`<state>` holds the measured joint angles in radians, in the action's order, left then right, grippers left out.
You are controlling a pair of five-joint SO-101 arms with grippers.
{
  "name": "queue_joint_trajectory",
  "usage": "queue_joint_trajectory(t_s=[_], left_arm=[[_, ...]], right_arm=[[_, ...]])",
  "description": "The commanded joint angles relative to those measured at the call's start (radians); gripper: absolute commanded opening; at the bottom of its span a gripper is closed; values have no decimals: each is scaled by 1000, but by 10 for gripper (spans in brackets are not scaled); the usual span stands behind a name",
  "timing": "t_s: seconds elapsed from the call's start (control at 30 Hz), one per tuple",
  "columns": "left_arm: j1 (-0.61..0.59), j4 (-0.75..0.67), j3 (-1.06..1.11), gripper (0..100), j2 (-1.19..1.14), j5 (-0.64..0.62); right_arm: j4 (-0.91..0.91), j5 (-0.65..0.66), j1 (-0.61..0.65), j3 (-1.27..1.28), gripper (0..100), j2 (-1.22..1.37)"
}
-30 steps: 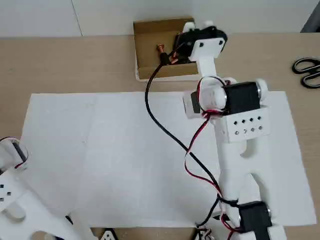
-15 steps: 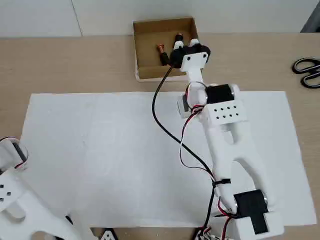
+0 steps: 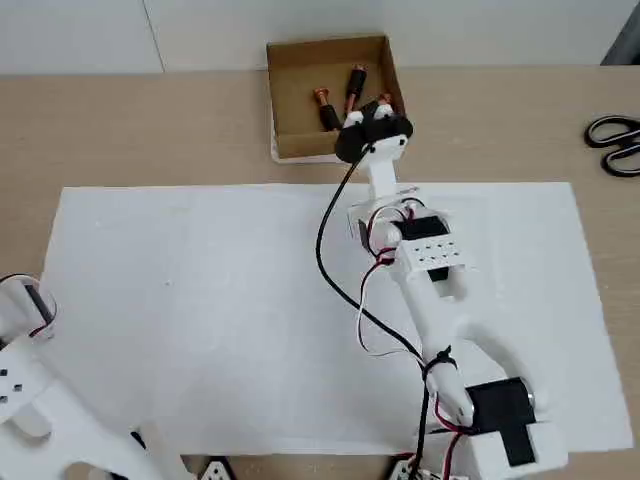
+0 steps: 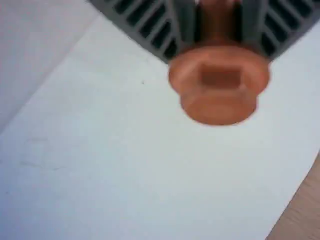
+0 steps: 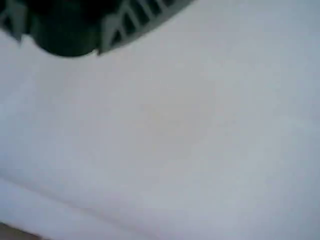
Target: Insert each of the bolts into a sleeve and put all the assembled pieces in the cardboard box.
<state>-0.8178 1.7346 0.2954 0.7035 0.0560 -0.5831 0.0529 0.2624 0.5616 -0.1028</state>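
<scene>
The bolt [image 4: 219,85], orange, was seen pinched by its shank in the left pincer [image 4: 218,35], head clear of the jaw tips. It was held over the paper sheet [image 3: 200,300] near its edge, w/ the left arm [image 3: 30,400] at the near left corner in the high view. A dark round piece, prob. a sleeve [image 5: 65,37], was pinched in the right pincer [image 3: 373,118], which was placed at the near right corner of the cardboard box [image 3: 295,125], well apart from the bolt. At least two assembled pieces [image 3: 323,107] were lying in the box; a third beside the pincer could not be made out for sure. The step in hand was judged to be the mating of bolt & sleeve. To do it well, both parts would need to be brought over the middle of the sheet and the shank lined up w/ the bore, i.e. axes matched before any push. The push should be made slow & straight, w/ both grips firm so nothing is twisted out. The box wall & the black cable [image 3: 325,230] lying over the sheet should be cleared, since a snag could shift the box or spoil the alignment.
</scene>
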Motion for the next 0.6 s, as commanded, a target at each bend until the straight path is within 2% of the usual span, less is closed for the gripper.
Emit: queue_joint_trajectory(t_s=[0.0, 0.13, 0.4, 0.57], left_arm=[[5, 17, -4, 5, 25, -3], [5, 17, -4, 5, 25, -3], [5, 17, -4, 5, 25, -3], [5, 17, -4, 5, 25, -3]], right_arm=[[31, 6, -4, 6, 8, -8], [33, 9, 5, 31, 20, -5], [22, 12, 13, 107, 249, -7], [-7, 12, 13, 100, 259, -15]])
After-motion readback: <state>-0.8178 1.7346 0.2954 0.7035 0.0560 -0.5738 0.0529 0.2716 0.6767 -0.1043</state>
